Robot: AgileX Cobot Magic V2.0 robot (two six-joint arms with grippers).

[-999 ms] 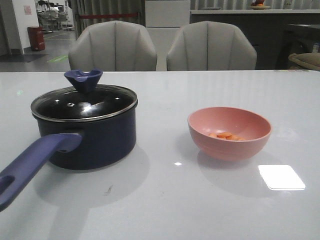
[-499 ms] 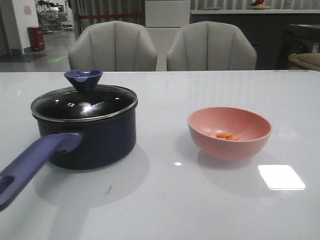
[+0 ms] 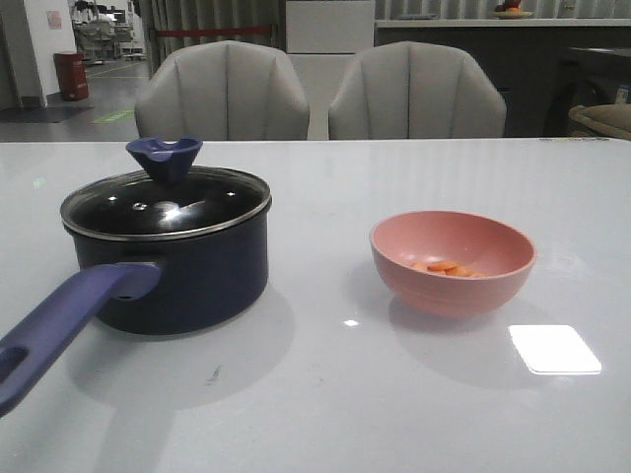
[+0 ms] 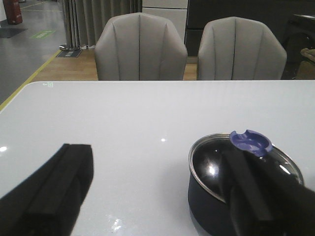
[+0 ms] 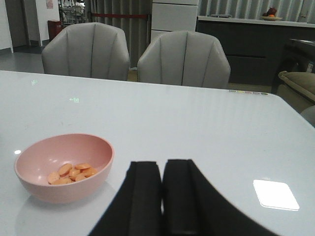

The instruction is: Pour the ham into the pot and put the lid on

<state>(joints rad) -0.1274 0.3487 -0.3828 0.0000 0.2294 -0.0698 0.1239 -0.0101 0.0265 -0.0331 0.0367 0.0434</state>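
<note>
The dark navy pot (image 3: 187, 281) stands on the left of the white table, its long blue-purple handle (image 3: 69, 320) pointing to the front left. The glass lid (image 3: 168, 202) with its blue knob (image 3: 164, 158) sits on the pot. The ham (image 3: 446, 267), a few orange-pink pieces, lies in a pink bowl (image 3: 454, 291) on the right. Neither gripper shows in the front view. My left gripper (image 4: 155, 152) is open and empty, with the pot (image 4: 206, 201) and lid (image 4: 209, 164) behind one finger. My right gripper (image 5: 162, 164) is shut and empty, beside the bowl (image 5: 64, 189) with the ham (image 5: 71, 173).
Two grey chairs (image 3: 222, 94) (image 3: 416, 94) stand behind the table's far edge. A bright square reflection (image 3: 554, 349) lies on the table in front of and to the right of the bowl. Bare table lies between pot and bowl.
</note>
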